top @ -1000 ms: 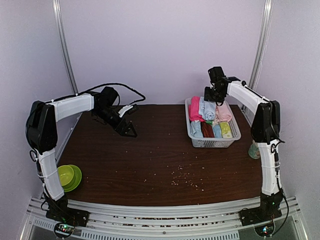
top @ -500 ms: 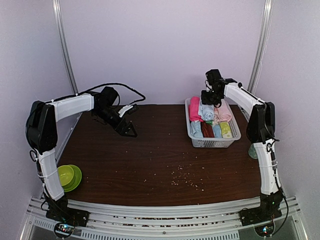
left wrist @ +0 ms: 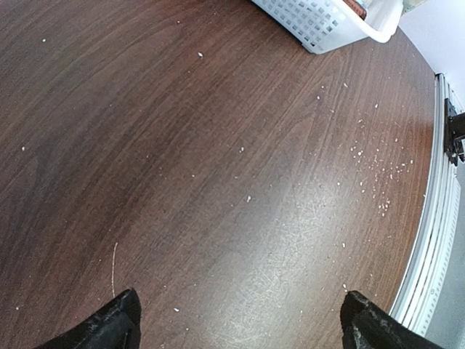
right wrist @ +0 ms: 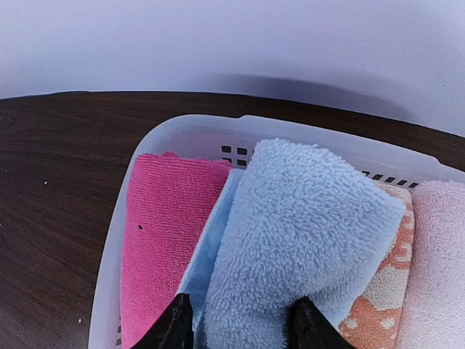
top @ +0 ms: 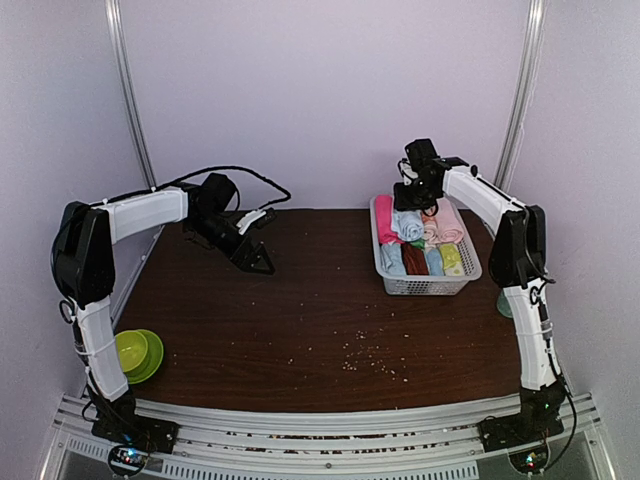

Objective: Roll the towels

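Note:
A white basket [top: 425, 285] stands at the table's back right. At its far end lie the magenta-pink towel [right wrist: 163, 233], folded flat against the left wall [top: 384, 220], and beside it the fluffy light blue towel [right wrist: 290, 233], rolled up [top: 408, 226]. My right gripper [right wrist: 243, 323] reaches down over the basket [top: 412, 200]. Its fingers press the two sides of the blue roll, shut on it. My left gripper [left wrist: 240, 320] hangs open over bare wood at the back left [top: 258, 262], holding nothing.
Smaller rolls in peach, pale pink, brown, yellow and blue fill the rest of the basket [right wrist: 189, 131]. A green bowl [top: 135, 352] sits at the near left edge. Crumbs [top: 365, 360] are scattered near the front. The basket's corner [left wrist: 320, 25] shows in the left wrist view.
My right gripper has shifted left and a little down over the basket, and the blue roll sits lower among the other rolls. The left arm has not moved.

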Controlling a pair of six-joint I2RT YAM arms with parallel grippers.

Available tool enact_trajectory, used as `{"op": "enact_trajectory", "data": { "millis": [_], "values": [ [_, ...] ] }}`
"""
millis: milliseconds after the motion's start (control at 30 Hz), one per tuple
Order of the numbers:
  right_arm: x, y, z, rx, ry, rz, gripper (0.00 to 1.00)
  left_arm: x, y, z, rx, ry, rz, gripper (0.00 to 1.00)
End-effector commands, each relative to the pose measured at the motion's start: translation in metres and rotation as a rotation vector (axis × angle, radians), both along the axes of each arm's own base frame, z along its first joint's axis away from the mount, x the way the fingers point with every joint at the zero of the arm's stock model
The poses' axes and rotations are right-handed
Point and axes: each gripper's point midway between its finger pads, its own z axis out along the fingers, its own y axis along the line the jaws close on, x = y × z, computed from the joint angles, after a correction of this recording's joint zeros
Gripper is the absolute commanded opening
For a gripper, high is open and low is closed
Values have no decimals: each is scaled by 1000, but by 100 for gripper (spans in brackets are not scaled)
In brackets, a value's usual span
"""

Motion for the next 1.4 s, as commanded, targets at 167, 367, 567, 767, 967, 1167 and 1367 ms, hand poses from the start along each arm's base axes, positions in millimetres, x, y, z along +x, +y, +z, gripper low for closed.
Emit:
{"op": "enact_trajectory", "data": {
  "millis": [167,367,567,767,967,1167,1367],
  "values": [
    [-15,-2,-77,21,212,58,40,11,0,-5,-10,-9,12,98],
    [-17,-28,-86,-20,241,-15,39,12,0,-8,-5,-6,13,98],
    [-30,-37,-110,24,332,-7,40,11,2,-9,-1,1,13,98],
    [-36,-38,-109,17,356,-3,41,9,2,-9,-3,6,12,98],
    [-37,-45,-82,-31,318,-19,58,12,8,-6,31,-16,30,98],
    [-41,-44,-27,-10,215,-27,70,11,10,2,30,-33,39,98],
    [-45,-38,8,-12,159,-13,72,10,10,7,28,-44,38,98]
  ]
}}
